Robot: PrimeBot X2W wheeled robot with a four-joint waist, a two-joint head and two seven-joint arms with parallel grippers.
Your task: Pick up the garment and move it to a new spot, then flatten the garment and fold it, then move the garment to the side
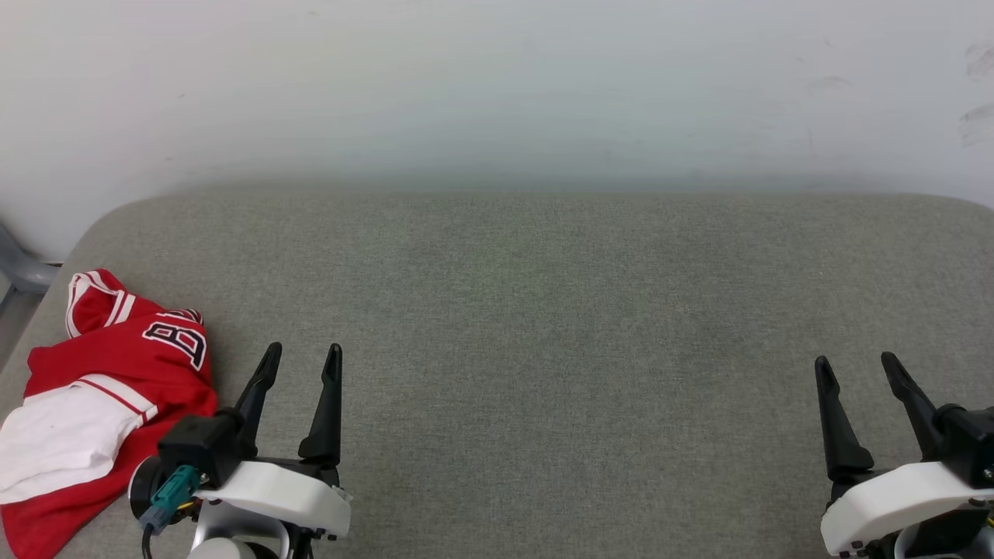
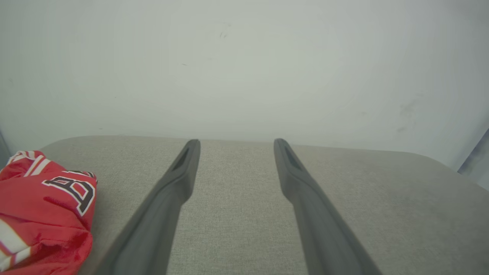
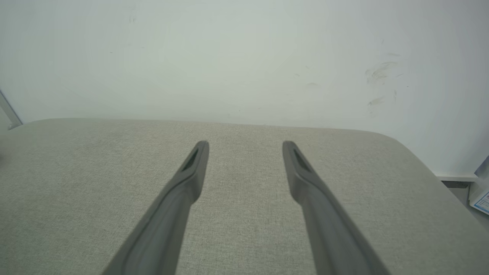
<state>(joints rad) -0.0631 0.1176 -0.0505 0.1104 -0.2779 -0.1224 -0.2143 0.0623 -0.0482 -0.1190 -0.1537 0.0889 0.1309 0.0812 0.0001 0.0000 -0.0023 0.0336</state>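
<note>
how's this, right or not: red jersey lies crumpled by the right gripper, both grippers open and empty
Not quite. The jersey lies crumpled by the left gripper, not the right gripper, as the head view shows. Both grippers are open and empty.

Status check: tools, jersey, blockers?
Both open, empty: left tool beside garment, right tool far right. Garment crumpled at left end of grey surface, not yet picked up. Nothing seen between left tool and garment.
</note>
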